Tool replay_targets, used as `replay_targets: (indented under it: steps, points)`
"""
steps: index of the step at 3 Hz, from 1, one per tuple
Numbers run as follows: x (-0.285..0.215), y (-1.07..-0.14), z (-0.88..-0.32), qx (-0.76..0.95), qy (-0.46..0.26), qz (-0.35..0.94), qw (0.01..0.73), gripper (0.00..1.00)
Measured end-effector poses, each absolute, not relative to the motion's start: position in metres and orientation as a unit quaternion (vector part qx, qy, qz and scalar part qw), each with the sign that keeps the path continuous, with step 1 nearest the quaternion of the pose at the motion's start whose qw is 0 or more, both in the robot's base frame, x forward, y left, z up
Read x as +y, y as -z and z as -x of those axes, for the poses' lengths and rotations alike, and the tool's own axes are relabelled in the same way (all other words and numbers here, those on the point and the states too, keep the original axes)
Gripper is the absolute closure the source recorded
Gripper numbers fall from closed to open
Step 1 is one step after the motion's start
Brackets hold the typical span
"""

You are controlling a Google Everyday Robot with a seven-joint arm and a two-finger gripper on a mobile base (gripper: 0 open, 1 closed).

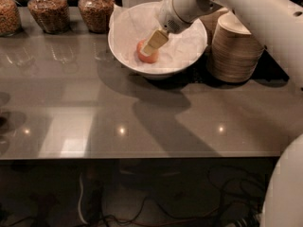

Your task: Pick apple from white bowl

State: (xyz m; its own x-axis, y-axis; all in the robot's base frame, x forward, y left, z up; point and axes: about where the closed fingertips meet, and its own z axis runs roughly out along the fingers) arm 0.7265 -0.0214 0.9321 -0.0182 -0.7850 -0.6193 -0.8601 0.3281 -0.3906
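The white bowl [189, 60], lined with crinkled white tissue paper, stands at the back middle of the grey table. The small orange-red apple [146, 56] lies inside it, left of centre. My gripper [154, 42] reaches down into the bowl from the upper right, and its tan finger lies right over the apple, covering part of it. My white arm runs from the gripper to the right edge of the view.
Stacks of beige disposable bowls [234, 51] stand right of the white bowl. Three glass jars of grain [45, 8] line the back left. The grey tabletop [142, 122] reaches to a front edge, with cables on the floor below.
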Motion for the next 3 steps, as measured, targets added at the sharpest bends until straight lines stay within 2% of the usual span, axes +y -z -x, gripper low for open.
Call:
replay_targets:
  steps: [3]
  points:
    - [-0.006, -0.880, -0.744, 0.733, -0.063, 0.586, 0.340, 0.25]
